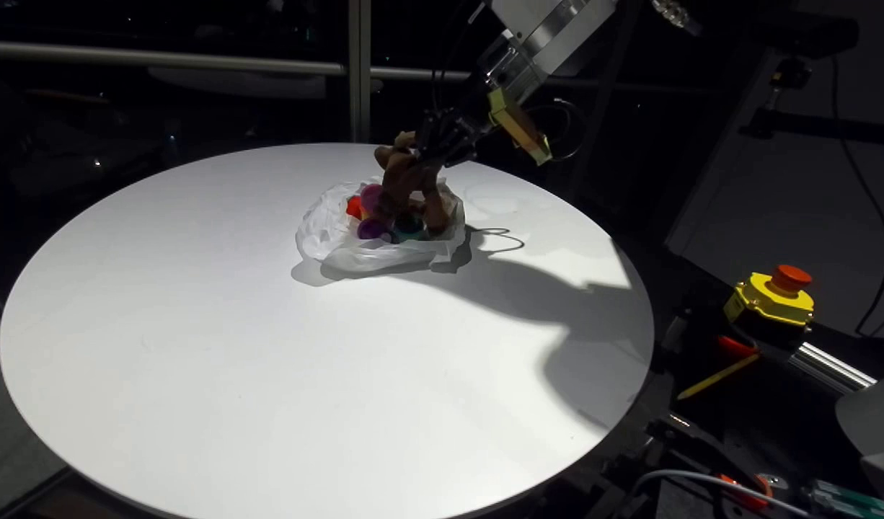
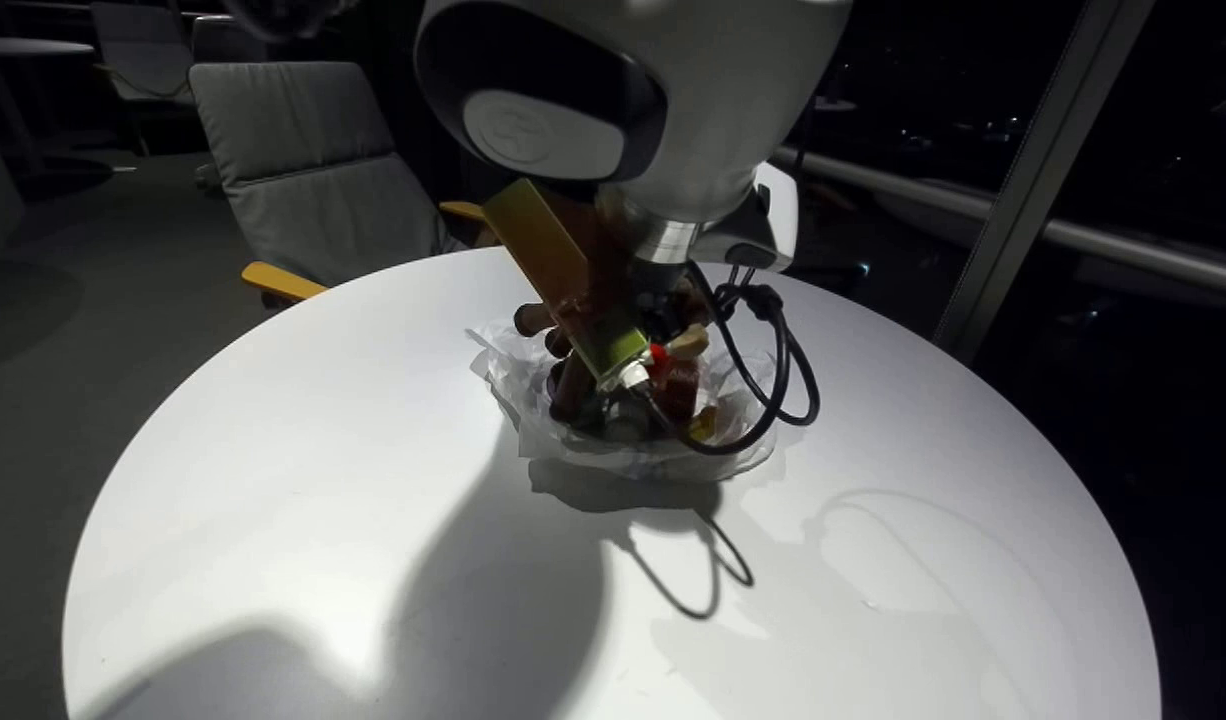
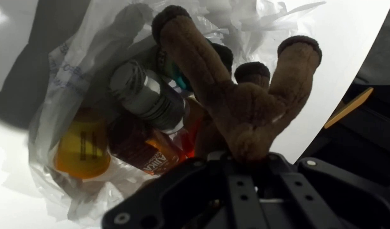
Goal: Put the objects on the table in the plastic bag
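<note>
In the wrist view the jaws of the gripper [image 3: 247,159] are drawn in, pinching one end of a brown plush toy [image 3: 246,109] whose dark-tipped limbs splay away from them. Below, inside the plastic bag [image 3: 66,74], I can make out a yellow-orange bottle [image 3: 83,148], a dark jar [image 3: 144,144] lettered AJIKA and a pale container [image 3: 150,97].

In an exterior view the toy hangs right over the bag's open top, some limbs pointing down; whether they touch the contents I can't tell. A red item [image 1: 353,207] and a purple round item [image 1: 372,230] show beside it, and the bag sits on the round white counter [image 1: 269,375].

In an exterior view the arm [image 2: 743,90] and an amber block [image 2: 550,257] mostly hide the jaws, though the toy's limbs show past the block, and a grey chair [image 2: 303,190] stands behind the counter.
</note>
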